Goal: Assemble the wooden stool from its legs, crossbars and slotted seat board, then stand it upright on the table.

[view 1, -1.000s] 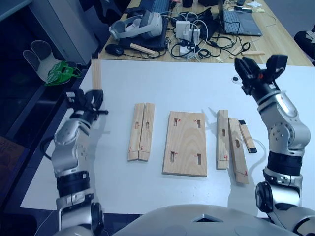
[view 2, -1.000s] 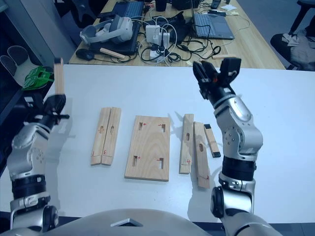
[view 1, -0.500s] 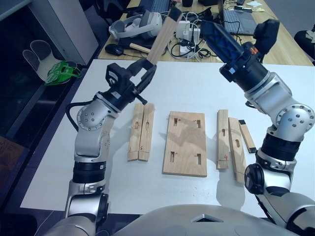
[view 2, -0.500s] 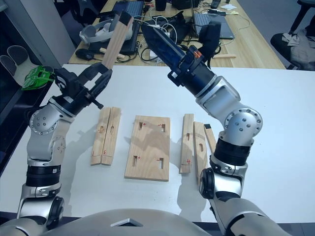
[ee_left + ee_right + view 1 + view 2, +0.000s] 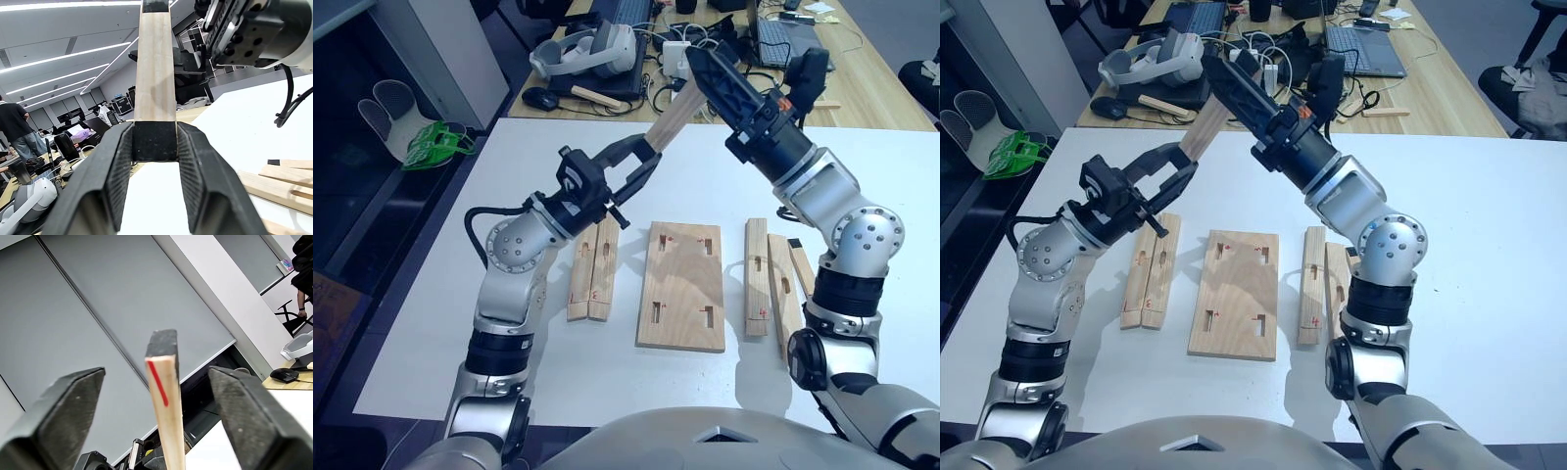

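Clenching a probably light, stiff crossbar (image 5: 668, 122) by its lower end, left tool (image 5: 641, 164) presents the free top as the hold for the released right tool (image 5: 156, 394) straddling it.

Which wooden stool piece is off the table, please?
The wooden bar clamped in the left gripper, raised in the air; the rest lie flat on the table.

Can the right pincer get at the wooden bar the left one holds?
Probably yes: the right pincer is open with the free end of the wooden bar between its fingers, nothing blocking; the left pincer grips the other end.
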You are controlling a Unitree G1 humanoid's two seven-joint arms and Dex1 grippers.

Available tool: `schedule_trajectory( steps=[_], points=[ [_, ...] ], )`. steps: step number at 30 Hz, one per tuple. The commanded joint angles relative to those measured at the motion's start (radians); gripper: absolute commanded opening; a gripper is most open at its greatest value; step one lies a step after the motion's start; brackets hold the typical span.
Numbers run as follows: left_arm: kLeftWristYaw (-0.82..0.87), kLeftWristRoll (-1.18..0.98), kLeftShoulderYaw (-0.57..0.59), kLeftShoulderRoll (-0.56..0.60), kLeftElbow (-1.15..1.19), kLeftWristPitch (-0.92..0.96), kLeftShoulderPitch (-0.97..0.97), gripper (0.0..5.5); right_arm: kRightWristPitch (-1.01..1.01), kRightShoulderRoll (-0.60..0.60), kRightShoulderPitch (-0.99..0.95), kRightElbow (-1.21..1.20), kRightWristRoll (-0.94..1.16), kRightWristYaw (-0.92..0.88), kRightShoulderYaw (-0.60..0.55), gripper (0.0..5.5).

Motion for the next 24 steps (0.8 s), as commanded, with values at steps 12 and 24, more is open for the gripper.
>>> schedule_trajectory(
  steps=[12, 24],
  points=[
    [-0.018, 0.028, -0.01, 0.008, 0.024, -0.051, -0.003, 1.28, -0.003, -0.005, 0.008, 0.011, 0.008, -0.011, -0.007, 0.88],
    [0.085, 0.108, -0.003, -0.028, 0.08, -0.107, -0.041, 2.3, -0.057, 0.023, -0.003, 0.019, -0.034, -0.047, -0.027, 0.41]
  ],
)
